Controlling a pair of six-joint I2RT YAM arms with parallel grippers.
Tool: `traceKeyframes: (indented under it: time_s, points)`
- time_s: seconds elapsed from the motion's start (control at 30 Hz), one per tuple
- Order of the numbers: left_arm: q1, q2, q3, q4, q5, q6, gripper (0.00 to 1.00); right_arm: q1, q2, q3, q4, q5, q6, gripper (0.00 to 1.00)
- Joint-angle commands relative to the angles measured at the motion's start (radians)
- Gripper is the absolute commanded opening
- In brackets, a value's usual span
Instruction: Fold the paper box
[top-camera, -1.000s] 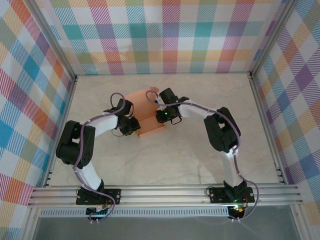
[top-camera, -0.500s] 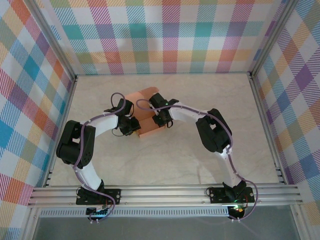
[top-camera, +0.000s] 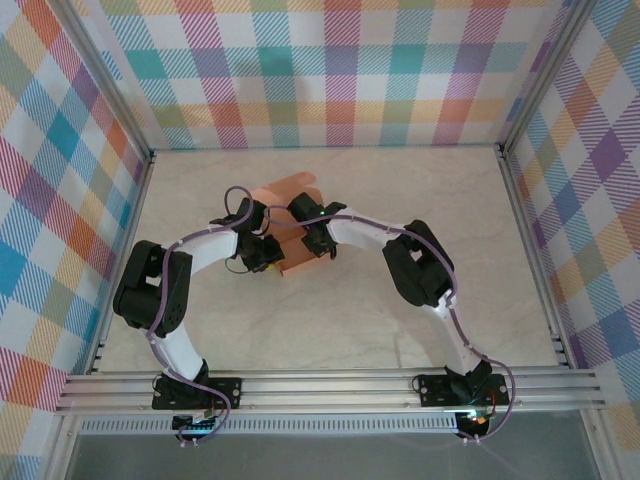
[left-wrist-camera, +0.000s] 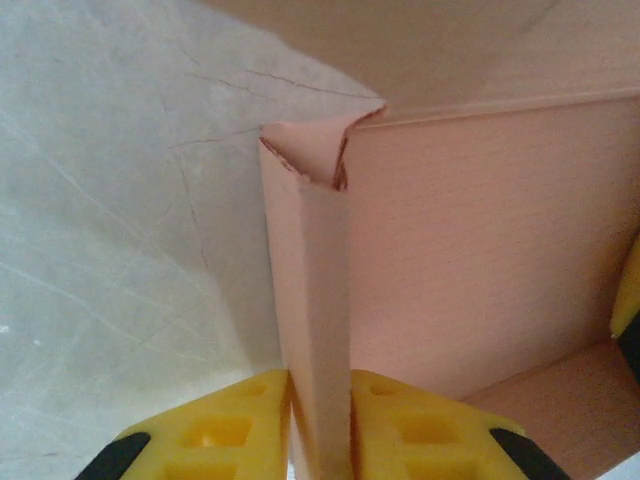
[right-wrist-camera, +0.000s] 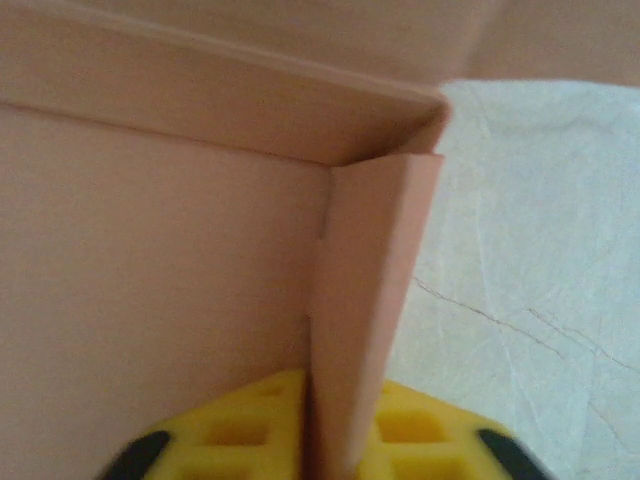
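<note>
The salmon-orange paper box (top-camera: 297, 263) stands half-formed at the table's middle, its lid flap (top-camera: 285, 188) reaching toward the back. My left gripper (top-camera: 269, 249) is at its left side and my right gripper (top-camera: 311, 240) at its right, close together. The left wrist view has the left gripper (left-wrist-camera: 320, 440) shut on a doubled upright side wall (left-wrist-camera: 310, 300) of the box, one yellow fingertip (left-wrist-camera: 225, 425) on each face. Seen from the right wrist, the right gripper (right-wrist-camera: 340, 440) is likewise shut on the opposite folded wall (right-wrist-camera: 365, 300), with the box floor (right-wrist-camera: 150, 300) beside it.
The marble tabletop (top-camera: 350, 320) stretches open in front of and to the right of the box. Checked cloth walls (top-camera: 320, 70) close off the back and both sides. An aluminium rail (top-camera: 330, 386) carrying the arm bases runs along the near edge.
My right arm has swung left toward the left gripper, and its jaws have shut on the right wall. The box's visible width is about the same. The left gripper has held still.
</note>
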Motion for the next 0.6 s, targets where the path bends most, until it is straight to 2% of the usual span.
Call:
traceKeyframes:
  time_s: [0.0, 0.13, 0.23, 0.37, 0.47, 0.57]
  points:
    - [-0.009, 0.019, 0.019, 0.005, 0.005, 0.021, 0.2, 0.011, 0.037, -0.006, -0.068, 0.036, -0.029, 0.0]
    - [-0.01, 0.019, 0.022, 0.003, 0.005, 0.021, 0.2, 0.022, 0.059, -0.001, -0.078, 0.134, -0.048, 0.0]
    - [-0.01, 0.02, 0.023, 0.002, 0.002, 0.02, 0.2, 0.02, 0.057, -0.008, -0.08, 0.124, -0.032, 0.02]
    - [-0.01, 0.016, 0.022, -0.003, -0.001, 0.022, 0.2, 0.008, -0.012, -0.049, -0.029, -0.014, 0.03, 0.21]
    - [-0.01, 0.011, 0.025, -0.014, -0.001, 0.025, 0.21, 0.006, -0.058, -0.068, 0.006, -0.044, 0.042, 0.34]
    - [-0.012, 0.001, 0.036, -0.031, 0.001, 0.034, 0.21, -0.002, -0.109, -0.096, 0.047, -0.084, 0.055, 0.42]
